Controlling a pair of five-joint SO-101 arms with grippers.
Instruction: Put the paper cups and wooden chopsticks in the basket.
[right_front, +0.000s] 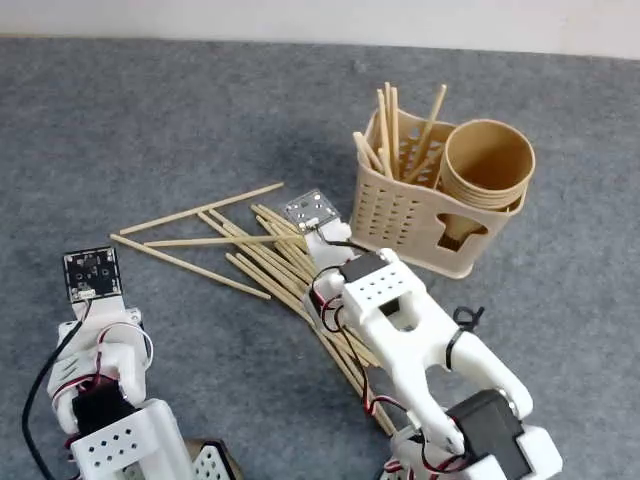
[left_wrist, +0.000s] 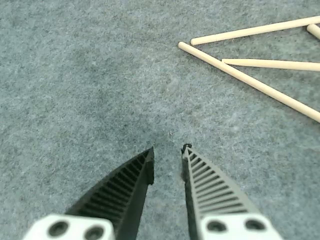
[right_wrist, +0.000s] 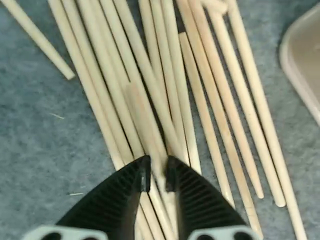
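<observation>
- While most of the pale round wooden chopsticks (right_front: 262, 262) lie heaped on the grey felt table cover (right_front: 150, 130), a few stand in the beige perforated plastic basket (right_front: 400, 215) beside stacked brown paper cups (right_front: 487, 160).
- The right gripper (right_wrist: 157, 172) is closing on a stick in the heap.
- The left gripper (left_wrist: 167, 152) hovers slightly parted and empty over bare felt.
- The sticks look light, stiff and smooth, so they may roll or pivot; a mid-length hold seems safest.

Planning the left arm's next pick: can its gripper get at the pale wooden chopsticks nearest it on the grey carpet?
Probably yes. The left gripper hangs slightly open over grey carpet, and the pale wooden chopsticks lie flat just ahead, nothing between.
</observation>
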